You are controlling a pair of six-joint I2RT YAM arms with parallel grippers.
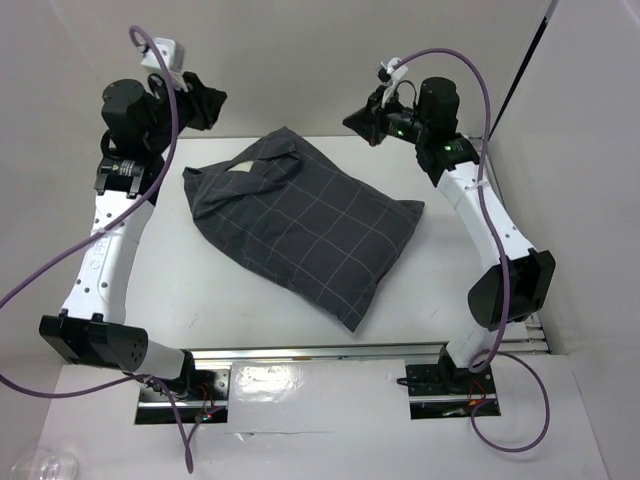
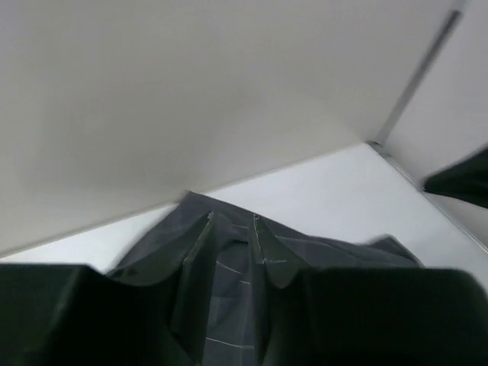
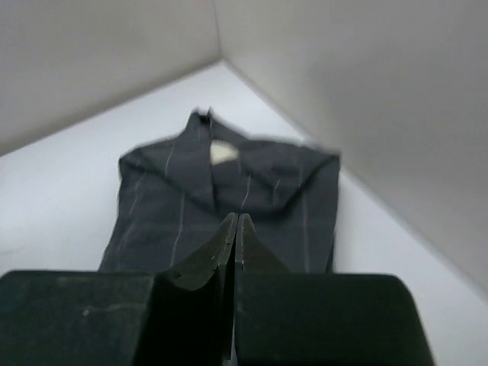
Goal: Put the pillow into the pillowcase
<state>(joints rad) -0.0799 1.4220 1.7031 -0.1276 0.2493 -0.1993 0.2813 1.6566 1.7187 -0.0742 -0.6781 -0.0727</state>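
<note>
The dark grey pillowcase [image 1: 305, 225] with a light grid lies puffed and slanted on the white table, with the pillow inside it. Only a small cream patch of the pillow [image 1: 245, 168] shows at the case's far-left opening, also in the right wrist view [image 3: 222, 152]. My left gripper [image 1: 205, 100] hangs open and empty above the far-left corner, and the case [image 2: 229, 267] shows between its spread fingers [image 2: 381, 313]. My right gripper [image 1: 360, 122] is shut and empty, raised off the far-right side, its tips [image 3: 235, 221] pointing over the case [image 3: 168, 206].
Grey walls [image 1: 300, 60] close the back and right sides of the table. The white table [image 1: 180, 290] shows around the case. The arm bases are bolted to a rail [image 1: 320, 352] at the near edge.
</note>
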